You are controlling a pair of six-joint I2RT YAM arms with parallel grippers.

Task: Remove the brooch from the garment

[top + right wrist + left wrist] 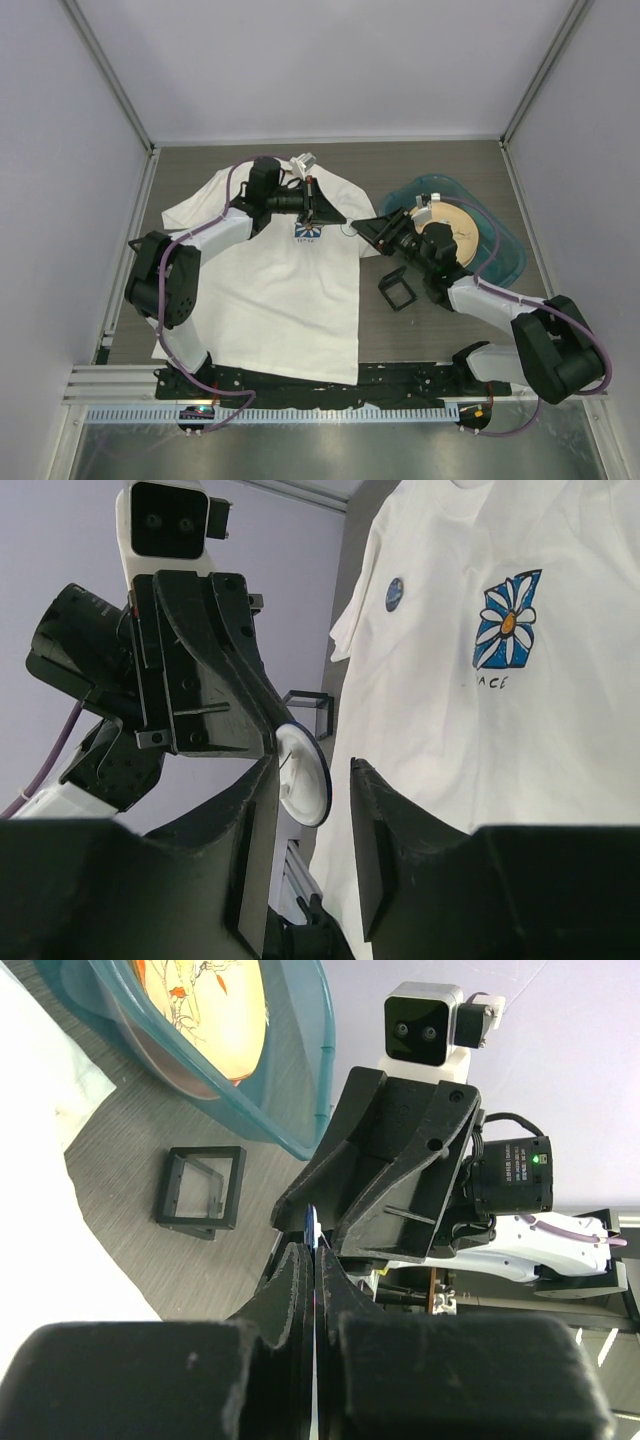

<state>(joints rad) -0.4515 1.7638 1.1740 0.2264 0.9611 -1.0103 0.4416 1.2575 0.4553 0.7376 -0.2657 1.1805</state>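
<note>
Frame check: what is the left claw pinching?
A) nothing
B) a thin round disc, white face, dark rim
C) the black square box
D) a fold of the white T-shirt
B: the left claw is shut on the thin round disc, whose white face and dark rim show in the right wrist view.

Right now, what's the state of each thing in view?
garment: flat on the table, front up.
brooch: the round disc, off the garment.
left gripper: shut on round disc.
right gripper: open, fingers flanking the disc.
round disc: held up by its edge.
black box: on the table; open or closed unclear.
teal tray: holds a plate.
</note>
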